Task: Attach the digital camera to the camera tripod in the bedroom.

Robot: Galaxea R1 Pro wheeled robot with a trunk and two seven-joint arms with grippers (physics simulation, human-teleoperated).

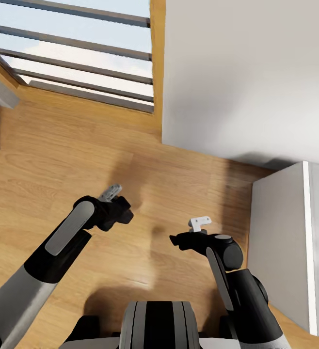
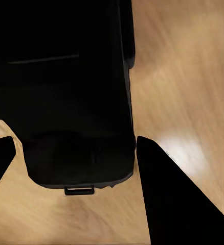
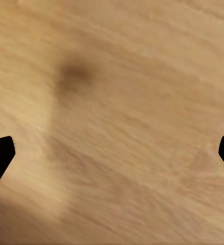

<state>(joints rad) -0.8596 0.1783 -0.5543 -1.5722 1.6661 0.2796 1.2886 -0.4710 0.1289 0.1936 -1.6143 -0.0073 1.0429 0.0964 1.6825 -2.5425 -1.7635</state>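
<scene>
**Over bare plank floor, camera in the left claw, tripod yet to be found**

Across the head view, light wood floor (image 1: 82, 145), with a tall wood-framed window (image 1: 82, 53) at the far left, a light grey wall (image 1: 247, 72) to the right of it, and a white cabinet side (image 1: 280, 232) at the right edge. No tripod anywhere among these, so likely a travel step: carrying the load through the bedroom toward the stand.

Closer in, both arms held low ahead of the trunk, well apart from each other. At the left claw (image 1: 117, 209), a black boxy body gripped at the tip; seen from the left wrist as a dark block, taken to be the digital camera (image 2: 76, 102), sitting between the two fingers with the floor beyond. Lens and red button not discernible from this side. Contact on both pads not plainly visible, though the snug fit suggests a closed hold on it.

At the right claw (image 1: 183, 239), nothing held: in the right wrist view, fingers spread wide to the frame edges, only planks between.

Next move, as a judgement: turning base or head until the tripod comes into sight, then approaching with the camera kept level for mounting on the head.
</scene>
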